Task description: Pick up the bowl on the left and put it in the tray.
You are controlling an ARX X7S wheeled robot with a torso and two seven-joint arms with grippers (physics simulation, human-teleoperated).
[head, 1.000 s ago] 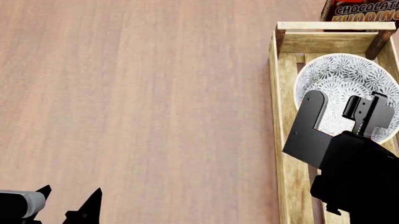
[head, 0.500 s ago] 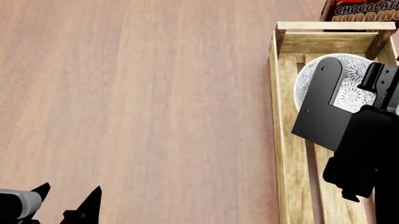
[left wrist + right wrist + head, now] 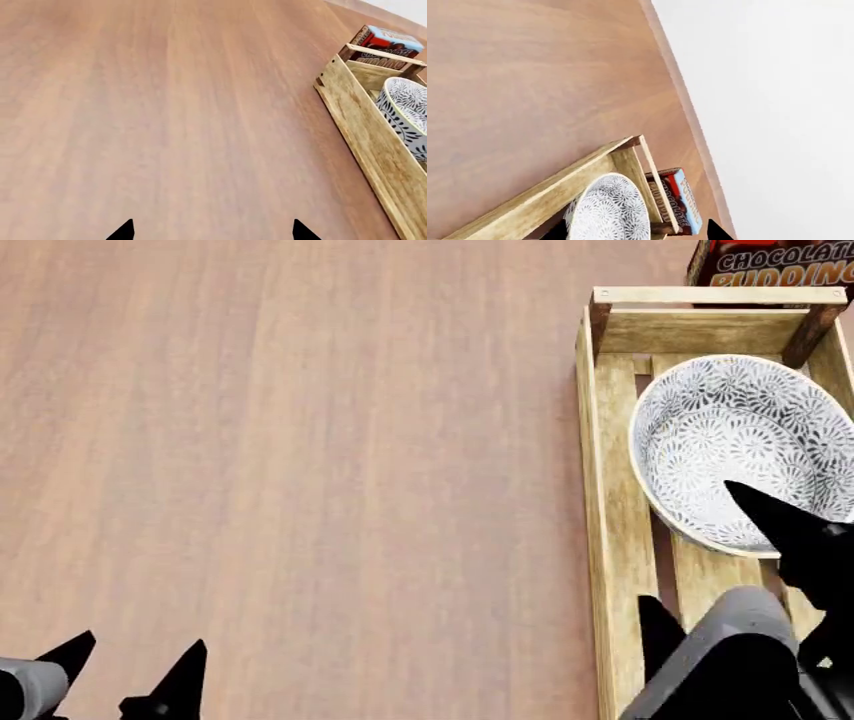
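Observation:
The bowl, white with a grey-blue floral pattern, sits inside the far half of the tray, a long light-wood slatted crate at the right. Its rim stands above the crate's side wall in the left wrist view, where the bowl and the tray show at the edge. My right gripper is open just short of the bowl, over the tray, holding nothing. Its wrist view looks past the bowl and the tray. My left gripper is open and empty over the bare table at the near left.
A chocolate pudding box stands just beyond the tray's far end and also shows as the pudding box in the left wrist view. The wooden table spreads to the left. Its far edge meets a white background.
My right arm has pulled back from over the bowl towards the near right, uncovering the bowl. The bowl stays in the tray. The left gripper has barely shifted.

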